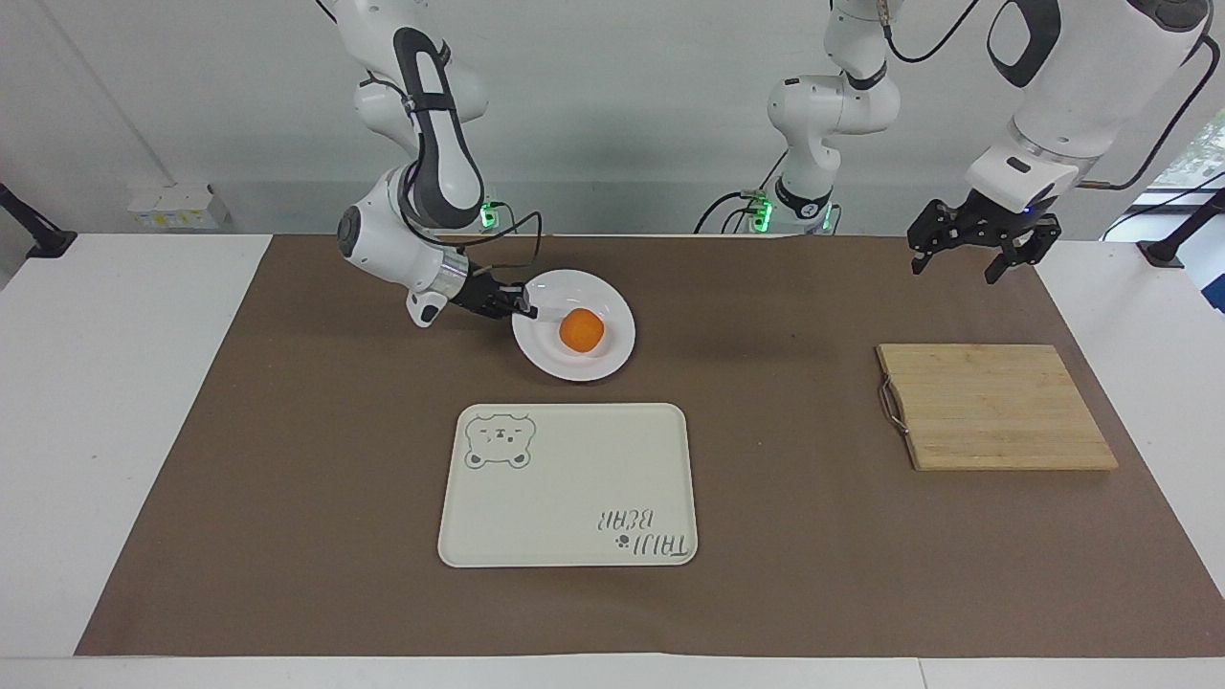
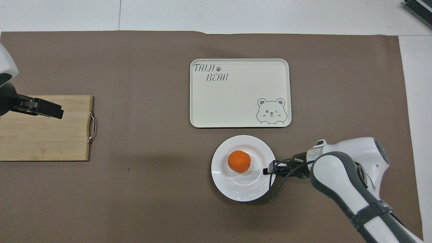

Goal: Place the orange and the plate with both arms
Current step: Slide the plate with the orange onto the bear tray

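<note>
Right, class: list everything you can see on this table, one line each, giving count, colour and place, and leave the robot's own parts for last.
orange: one, bright orange, on the plate.
plate: one, white, nearer the robots than the tray.
tray: one, cream with a bear drawing, mid-table.
cutting board: one, pale wood with a metal handle, toward the left arm's end.
mat: one, brown, covering the table.
right tool: one, black, shut on the plate's rim.
left tool: one, black, open, waiting over the mat's edge near the cutting board.
</note>
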